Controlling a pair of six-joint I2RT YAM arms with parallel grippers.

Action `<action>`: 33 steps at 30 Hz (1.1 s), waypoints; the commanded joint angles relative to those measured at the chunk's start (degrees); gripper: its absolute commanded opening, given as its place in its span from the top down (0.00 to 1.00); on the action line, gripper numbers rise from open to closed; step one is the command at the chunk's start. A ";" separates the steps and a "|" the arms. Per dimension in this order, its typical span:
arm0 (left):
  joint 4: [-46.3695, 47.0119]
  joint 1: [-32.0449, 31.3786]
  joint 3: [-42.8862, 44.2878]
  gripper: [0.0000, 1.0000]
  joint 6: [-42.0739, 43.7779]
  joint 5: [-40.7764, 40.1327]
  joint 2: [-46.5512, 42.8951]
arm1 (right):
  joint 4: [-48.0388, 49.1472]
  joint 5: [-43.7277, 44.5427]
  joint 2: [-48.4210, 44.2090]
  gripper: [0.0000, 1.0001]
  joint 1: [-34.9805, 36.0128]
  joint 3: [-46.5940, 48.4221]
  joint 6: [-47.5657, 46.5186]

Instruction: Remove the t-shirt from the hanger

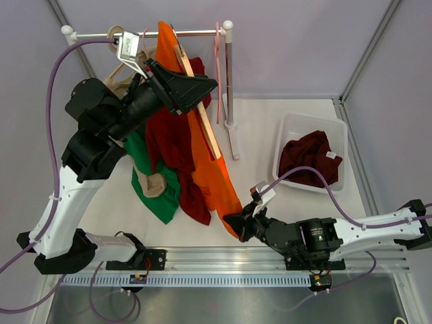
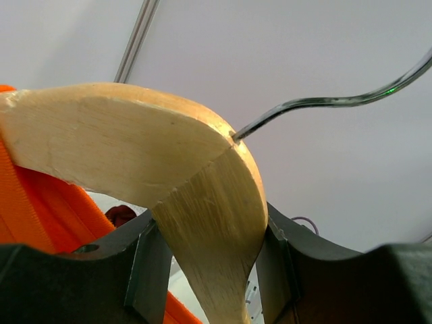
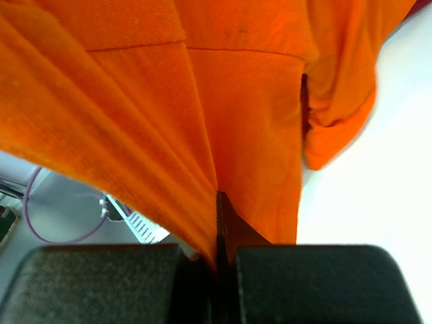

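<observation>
T-shirt [image 1: 214, 177] hem pinched in right gripper [image 1: 233, 222]; left gripper [image 1: 196, 86] clamps hanger [image 1: 210, 138].

Two grippers are showing: the left gripper [image 1: 202, 88] and the right gripper [image 1: 231, 221]. One orange t-shirt [image 1: 212, 179] is hanging on one wooden hanger [image 1: 208, 133]. One dark red garment [image 1: 172, 145] [image 1: 307, 158] and one green garment [image 1: 145, 158] are hanging on the rack, and another dark red garment is lying in the basket. One pink hanger [image 1: 218, 61] and one rack [image 1: 196, 31] are standing by the far edge, and one basket [image 1: 297, 127] is sitting near the right edge.

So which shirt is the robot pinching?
The orange t-shirt: the right gripper is shut on its bottom edge. No gripper holds the dark red shirt or the green shirt beside it.
</observation>
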 commanded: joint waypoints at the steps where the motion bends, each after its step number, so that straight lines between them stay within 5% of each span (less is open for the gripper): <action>1: 14.10 1.53 7.55 1.00 -3.76 0.49 -1.37 | -10.49 0.27 1.57 1.00 0.80 -4.78 6.51; 8: 18.32 1.62 5.71 1.00 -13.33 9.10 -1.01 | -12.51 8.25 6.22 1.00 0.63 -7.78 11.62; 16: 15.95 3.02 11.34 1.00 -10.97 8.40 -1.54 | -19.27 6.68 14.41 1.00 2.73 -6.82 23.99; 22: 17.62 2.06 -8.46 1.00 -9.48 6.76 -9.26 | -18.76 9.23 9.40 1.00 5.20 2.48 13.60; 25: 18.50 1.27 -19.38 1.00 -7.46 3.07 -13.83 | -18.75 9.23 8.08 0.91 5.20 9.95 7.26; 29: 20.52 1.09 -28.97 1.00 -5.70 -0.81 -18.58 | -16.13 7.66 4.30 0.54 5.29 13.49 2.67; 30: 20.78 1.09 -30.31 1.00 -5.26 -2.04 -19.98 | -14.81 6.00 2.64 0.37 5.29 13.23 1.09; 33: 21.40 0.92 -34.00 1.00 -4.91 -3.54 -21.31 | -11.46 2.04 1.48 0.14 5.29 14.10 -1.55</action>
